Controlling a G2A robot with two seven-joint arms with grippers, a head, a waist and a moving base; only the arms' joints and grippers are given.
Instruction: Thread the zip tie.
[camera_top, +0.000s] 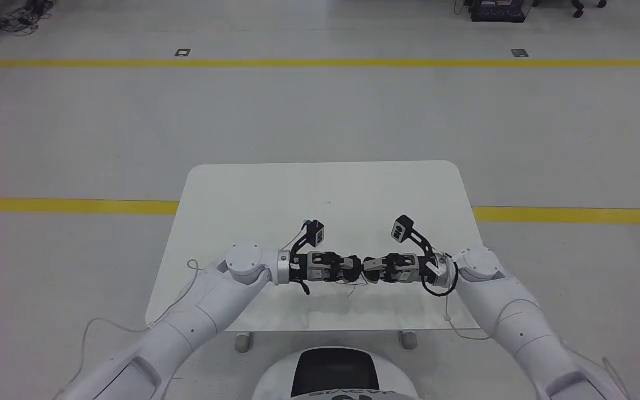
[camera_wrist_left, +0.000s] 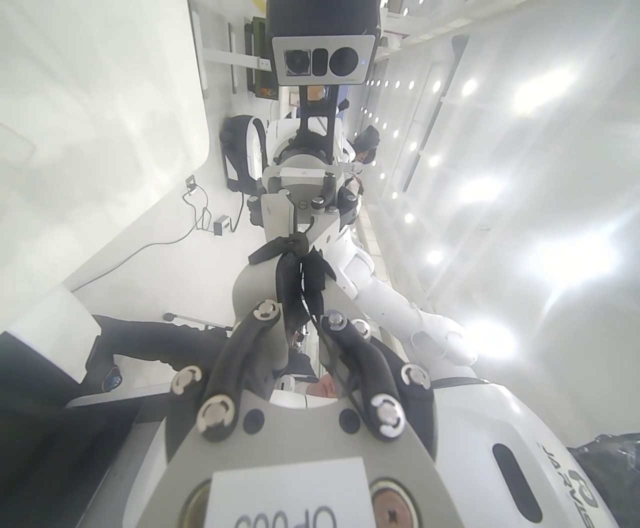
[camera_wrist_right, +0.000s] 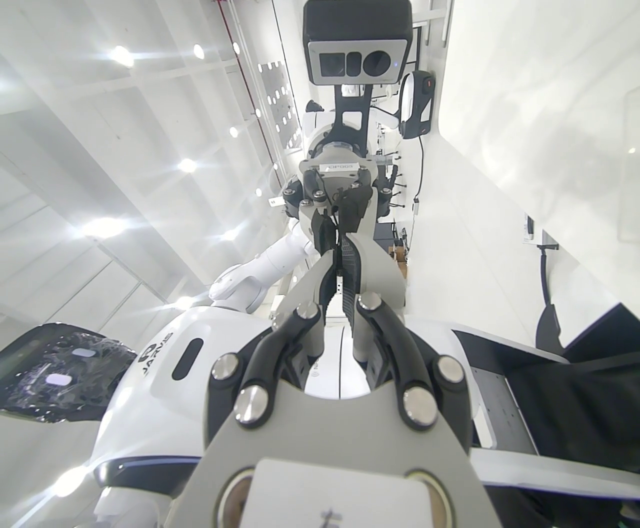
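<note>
Meeting tip to tip above the middle of the white rectangular table (camera_top: 300, 190), the left gripper (camera_top: 351, 268) and right gripper (camera_top: 380, 268) hold the thin black plastic zip tie (camera_wrist_left: 332, 362) between them, clear of the tabletop. Each gripper's fingers are drawn together, apparently pinching the strap. Threading appears under way. Whether the tail has entered the head is too small to tell, and pulling it through probably remains.

The room is bright all over. From the top, the white table (camera_top: 330, 195) and the pale floor (camera_top: 320, 110) are lit evenly, with only faint, soft shadows. In both wrist views the ceiling lights (camera_wrist_left: 560, 255) glare into white blobs and streaky stars. Straight lines bend near the edges of those views.
</note>
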